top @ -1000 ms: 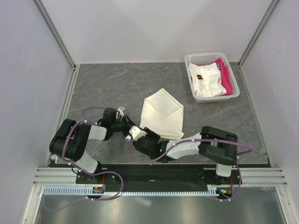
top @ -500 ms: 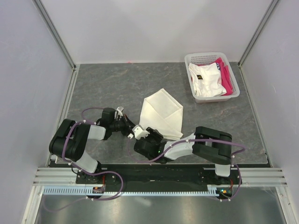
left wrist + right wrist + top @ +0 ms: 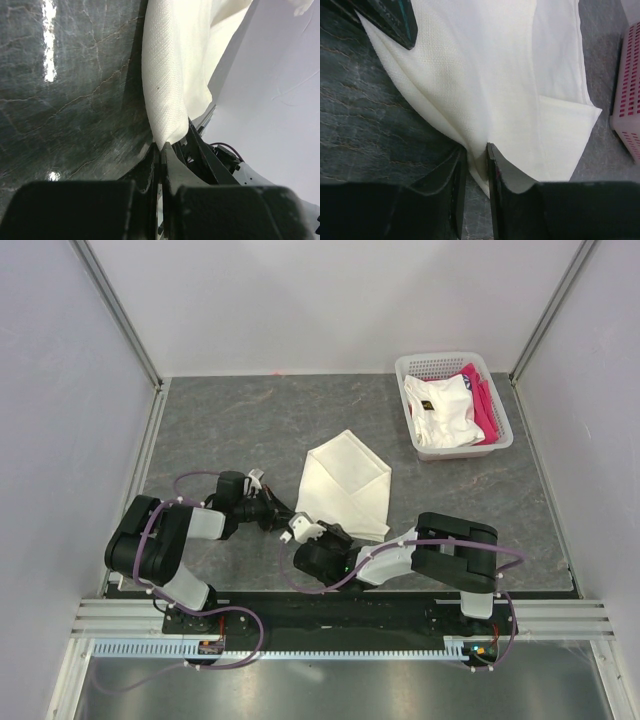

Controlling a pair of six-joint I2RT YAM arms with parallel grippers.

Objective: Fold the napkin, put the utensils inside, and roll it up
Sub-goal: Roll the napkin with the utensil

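We find the right gripper [image 3: 476,150] newly narrowed about the six-o'clock hem of the napkin [image 3: 345,480], bite unconfirmed, and the left gripper [image 3: 161,147] clamped on its seven-o'clock corner; folding looks imminent.

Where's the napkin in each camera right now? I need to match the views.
Top external: the napkin sits at the picture's centre.
Left wrist: upper centre, running down into the left gripper.
Right wrist: fills the upper middle and right.
Shared landmark: the left gripper pinching the napkin's edge; dark fingers top left in the right wrist view.
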